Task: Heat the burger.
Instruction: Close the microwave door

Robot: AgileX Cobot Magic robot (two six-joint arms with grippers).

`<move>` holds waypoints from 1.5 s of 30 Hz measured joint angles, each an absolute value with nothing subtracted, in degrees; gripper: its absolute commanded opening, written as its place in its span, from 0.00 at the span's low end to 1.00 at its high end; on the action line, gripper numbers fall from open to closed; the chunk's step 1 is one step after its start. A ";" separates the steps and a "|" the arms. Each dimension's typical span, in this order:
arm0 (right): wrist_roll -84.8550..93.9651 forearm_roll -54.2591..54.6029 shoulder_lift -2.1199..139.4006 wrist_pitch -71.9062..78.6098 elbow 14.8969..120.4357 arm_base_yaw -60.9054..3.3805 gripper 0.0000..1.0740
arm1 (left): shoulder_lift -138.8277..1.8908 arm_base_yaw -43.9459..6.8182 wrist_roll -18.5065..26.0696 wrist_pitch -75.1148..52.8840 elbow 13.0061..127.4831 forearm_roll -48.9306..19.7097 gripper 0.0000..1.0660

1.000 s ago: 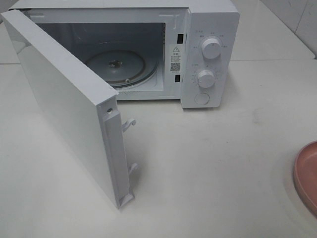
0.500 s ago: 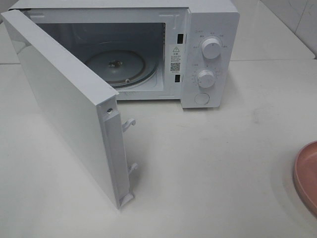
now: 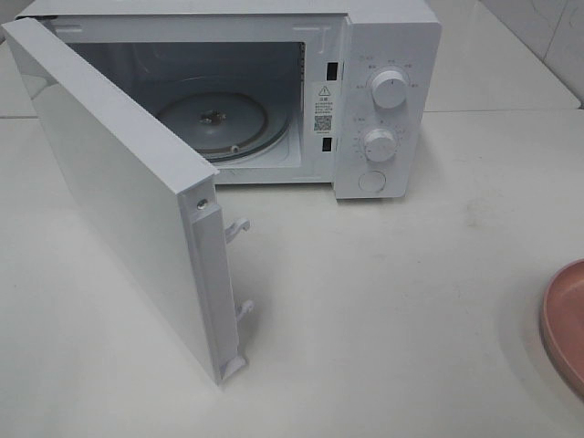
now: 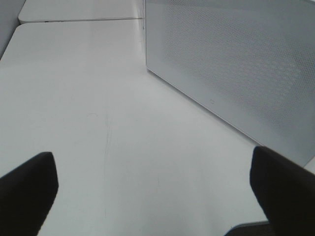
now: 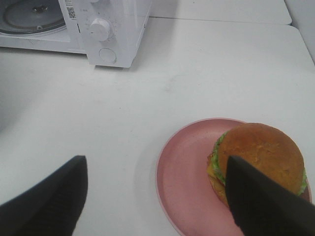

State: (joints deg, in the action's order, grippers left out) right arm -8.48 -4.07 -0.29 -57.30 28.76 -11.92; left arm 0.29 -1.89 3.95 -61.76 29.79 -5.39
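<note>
— While the microwave point(image 3: 365, 91) stands with its door point(image 3: 128, 210) swung wide and the glass turntable point(image 3: 214, 123) bare, how far along are we?

— Early, I'd judge. The burger point(image 5: 258, 160) sits on the pink plate point(image 5: 184, 182), on the counter point(image 3: 411, 301), well apart from the oven.

— And the end effectors?

— The right end effector point(image 5: 157, 196) hovers over the plate, jaws spread wide, holding nothing. The left end effector point(image 4: 152, 189) is wide open too, empty, beside the door.

— What's left?

— Loading the burger, shutting the door, setting the dials.
</note>
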 measured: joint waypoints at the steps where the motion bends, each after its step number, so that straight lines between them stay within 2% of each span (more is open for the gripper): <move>1: -8.48 -4.07 -0.29 -57.30 28.76 -11.92 0.70 | 0.29 -1.89 3.95 -61.76 29.79 -5.39 0.92; 22: -8.48 -4.07 -0.29 -57.30 28.76 -11.92 0.70 | 0.17 -1.89 3.95 -61.76 29.79 -5.73 0.92; 30: -8.48 -4.07 -0.29 -57.30 28.76 -11.92 0.70 | -6.25 -1.89 4.18 -59.76 30.65 -7.05 0.92; 34: -8.48 -4.07 -0.29 -57.30 28.76 -11.92 0.70 | -10.89 -1.89 4.18 -57.24 30.83 -7.10 0.79; 35: -8.48 -4.07 -0.29 -57.30 28.76 -11.92 0.70 | -13.12 -1.89 4.18 -55.41 30.83 -7.16 0.65; 36: -8.48 -4.07 -0.29 -57.30 28.76 -11.92 0.70 | -13.12 -1.89 4.18 -55.41 30.83 -7.16 0.65; 37: -8.48 -4.07 -0.29 -57.30 28.76 -11.92 0.70 | -15.47 -1.89 4.18 -53.17 30.83 -7.28 0.51; 38: -8.48 -4.07 -0.29 -57.30 28.76 -11.92 0.70 | -15.47 -1.89 4.18 -53.17 30.83 -7.28 0.51; 39: -8.48 -4.07 -0.29 -57.30 28.76 -11.92 0.70 | -16.44 -1.89 4.18 -52.25 30.83 -7.39 0.44; 40: -8.48 -4.07 -0.29 -57.30 28.76 -11.92 0.70 | -18.91 -1.89 4.18 -50.25 30.83 -7.73 0.32; 41: -8.48 -4.07 -0.29 -57.30 28.76 -11.92 0.70 | -18.91 -1.89 4.18 -50.25 30.83 -7.73 0.32; 42: -8.48 -4.07 -0.29 -57.30 28.76 -11.92 0.70 | -20.11 -1.89 4.18 -49.33 30.83 -8.02 0.26; 43: -8.48 -4.07 -0.29 -57.30 28.76 -11.92 0.70 | -22.46 -1.89 4.18 -47.50 30.83 -8.08 0.14; 44: -8.48 -4.07 -0.29 -57.30 28.76 -11.92 0.70 | -22.46 -1.89 4.18 -47.50 30.83 -8.08 0.14; 45: -8.48 -4.07 -0.29 -57.30 28.76 -11.92 0.70 | -24.81 -1.89 4.18 -45.55 30.83 -8.08 0.02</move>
State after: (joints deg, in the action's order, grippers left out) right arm -8.48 -4.07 -0.29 -57.30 28.76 -11.92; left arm -24.81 -1.89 4.18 -45.55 30.83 -8.08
